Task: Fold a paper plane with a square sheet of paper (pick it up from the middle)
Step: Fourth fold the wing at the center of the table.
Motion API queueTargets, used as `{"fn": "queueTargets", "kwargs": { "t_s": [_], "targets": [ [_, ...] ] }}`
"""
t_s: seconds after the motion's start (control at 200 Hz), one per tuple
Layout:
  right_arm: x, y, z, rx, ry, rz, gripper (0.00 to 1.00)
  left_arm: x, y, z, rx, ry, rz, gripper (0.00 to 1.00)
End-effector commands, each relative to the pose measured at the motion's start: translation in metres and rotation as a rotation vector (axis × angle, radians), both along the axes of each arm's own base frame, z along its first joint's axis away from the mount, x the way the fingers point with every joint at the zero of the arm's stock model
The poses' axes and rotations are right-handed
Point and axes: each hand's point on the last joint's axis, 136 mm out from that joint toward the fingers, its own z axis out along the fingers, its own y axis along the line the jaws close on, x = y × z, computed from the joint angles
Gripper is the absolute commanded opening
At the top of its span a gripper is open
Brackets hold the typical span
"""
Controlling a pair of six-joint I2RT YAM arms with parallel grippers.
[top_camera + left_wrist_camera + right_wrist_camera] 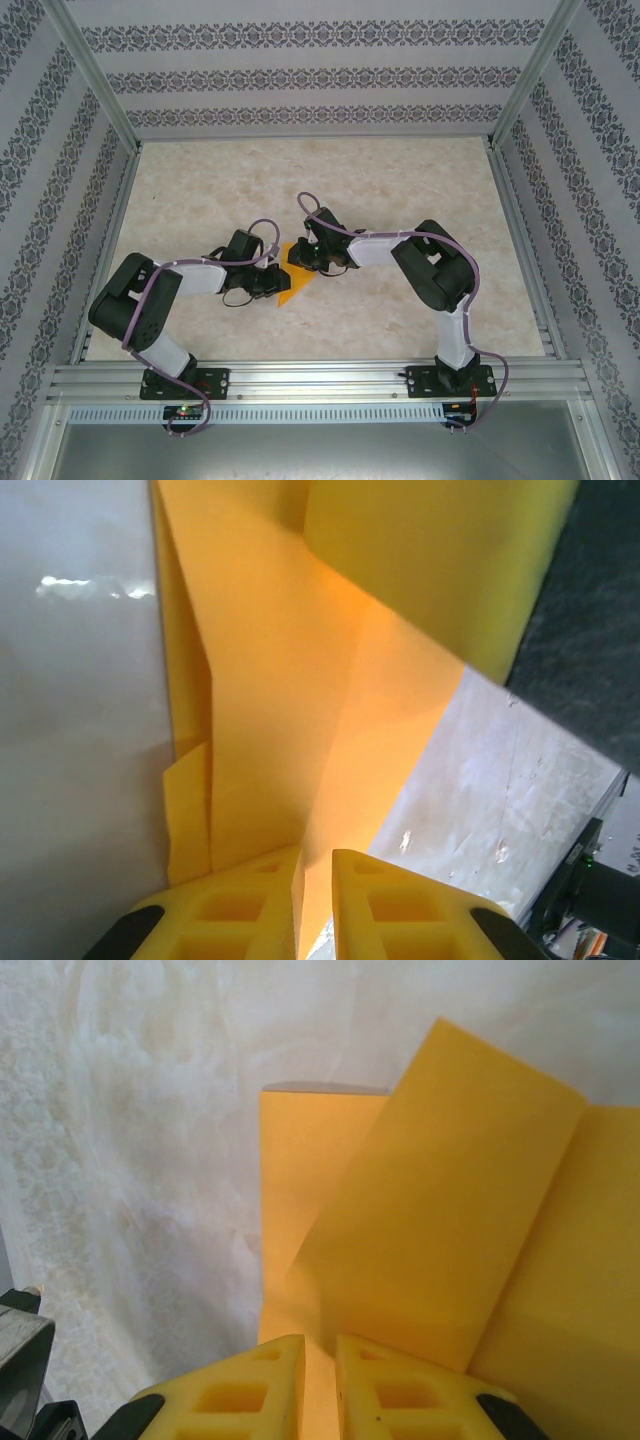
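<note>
Site: marbled pale table inside a patterned-wall enclosure; both arm bases are bolted to a metal rail at the near edge.
Sheet of paper: orange-yellow, partly folded, at mid-table between the two grippers. From above it reads as a narrow wedge with its point toward the rail.
Left gripper: reaches in from the left and meets the sheet's left side.
Left jaws: in the left wrist view the yellow fingers stand almost together, only a thin slit between them. An edge of the sheet runs into that slit, not yet pinched.
Paper, left wrist view: creased layers fan away from the fingers; the right gripper's yellow finger overlaps at top right, and a thin folded strip runs down the left side.
Right gripper: comes in from the right at the sheet's far end, close to the left gripper.
Right jaws: fingers nearly closed, the sheet caught in the narrow gap.
Paper, right wrist view: a raised, tilted flap lies over a flat strip on the table.
</note>
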Motion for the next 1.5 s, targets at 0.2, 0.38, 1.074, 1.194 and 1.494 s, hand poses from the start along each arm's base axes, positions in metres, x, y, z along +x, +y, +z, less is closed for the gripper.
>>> {"fn": "queueTargets", "kwargs": {
  "t_s": [0.2, 0.38, 1.074, 1.194, 1.494],
  "targets": [
    [-0.020, -0.030, -0.053, -0.169, 0.103, -0.024, 0.18, -0.080, 0.036, -0.033, 0.179, 0.250, -0.106, 0.18],
    [-0.020, -0.032, -0.055, -0.179, 0.108, -0.030, 0.18, -0.087, 0.044, -0.028, 0.222, 0.275, -0.085, 0.18],
    [-0.023, -0.026, -0.052, -0.151, 0.103, -0.028, 0.19, 0.007, -0.014, 0.056, -0.040, 0.001, 0.042, 0.19],
    [-0.022, -0.025, -0.052, -0.142, 0.104, -0.029, 0.19, 0.020, -0.021, 0.043, -0.046, -0.009, 0.036, 0.20],
    [-0.008, -0.015, -0.022, -0.043, 0.041, -0.029, 0.20, -0.008, 0.019, -0.032, 0.206, 0.133, 0.071, 0.10]
  ]
}}
